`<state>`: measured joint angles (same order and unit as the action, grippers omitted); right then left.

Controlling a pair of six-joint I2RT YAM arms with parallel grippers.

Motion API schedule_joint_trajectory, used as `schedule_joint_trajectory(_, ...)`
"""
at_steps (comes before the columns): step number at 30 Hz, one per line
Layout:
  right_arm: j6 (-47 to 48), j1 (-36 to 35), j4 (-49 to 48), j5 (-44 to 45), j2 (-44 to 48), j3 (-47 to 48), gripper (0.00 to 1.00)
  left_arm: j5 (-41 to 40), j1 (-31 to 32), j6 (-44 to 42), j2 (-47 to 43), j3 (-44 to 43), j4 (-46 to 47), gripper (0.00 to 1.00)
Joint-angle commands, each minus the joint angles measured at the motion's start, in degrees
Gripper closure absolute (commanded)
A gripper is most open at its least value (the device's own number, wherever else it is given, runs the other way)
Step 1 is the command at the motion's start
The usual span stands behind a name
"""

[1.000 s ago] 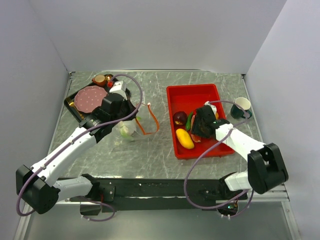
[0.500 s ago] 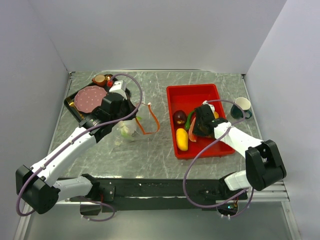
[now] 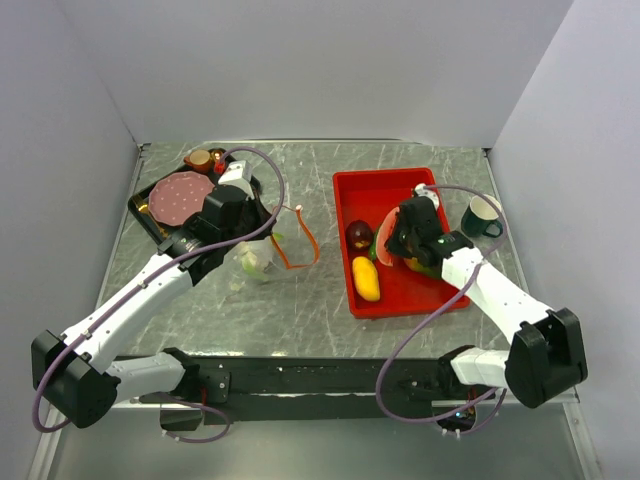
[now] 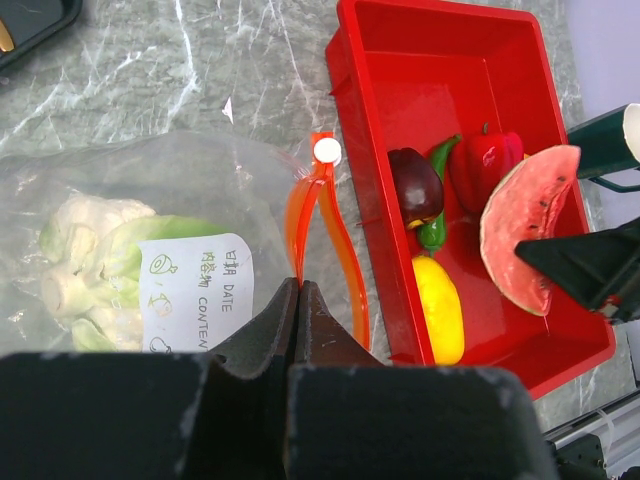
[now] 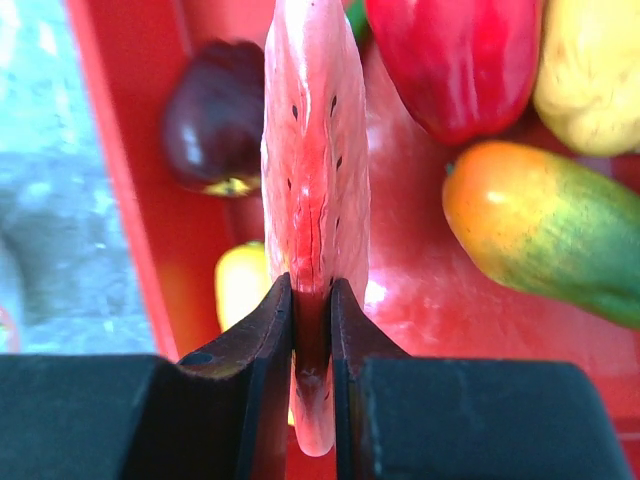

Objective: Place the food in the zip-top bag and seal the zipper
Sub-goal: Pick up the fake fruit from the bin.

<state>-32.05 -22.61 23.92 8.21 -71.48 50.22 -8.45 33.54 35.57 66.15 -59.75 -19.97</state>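
Watermelon slice (image 4: 522,230) now raised in right jaws, left jaws pinching zipper (image 4: 296,225), marbled grey table (image 3: 310,300), white walls (image 3: 300,70).

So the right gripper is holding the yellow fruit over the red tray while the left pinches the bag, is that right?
Not quite: the right gripper holds the watermelon slice, as the right wrist view shows; the yellow fruit lies in the red tray. The left gripper does pinch the zip-top bag.
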Motion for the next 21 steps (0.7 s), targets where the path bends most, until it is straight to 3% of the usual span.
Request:
schedule_joint_trajectory(1,-0.5,0.1,0.4,-1.4,2.7,3.0,0.95,-0.3,-0.1,-0.8,-1.0,-1.6,2.2,0.99)
schedule_joint_trajectory(21,-5.5,0.0,-5.3,-13.4,7.1,3.3,0.95,-0.5,-0.2,-0.4,-1.6,-1.1,2.3,0.99)
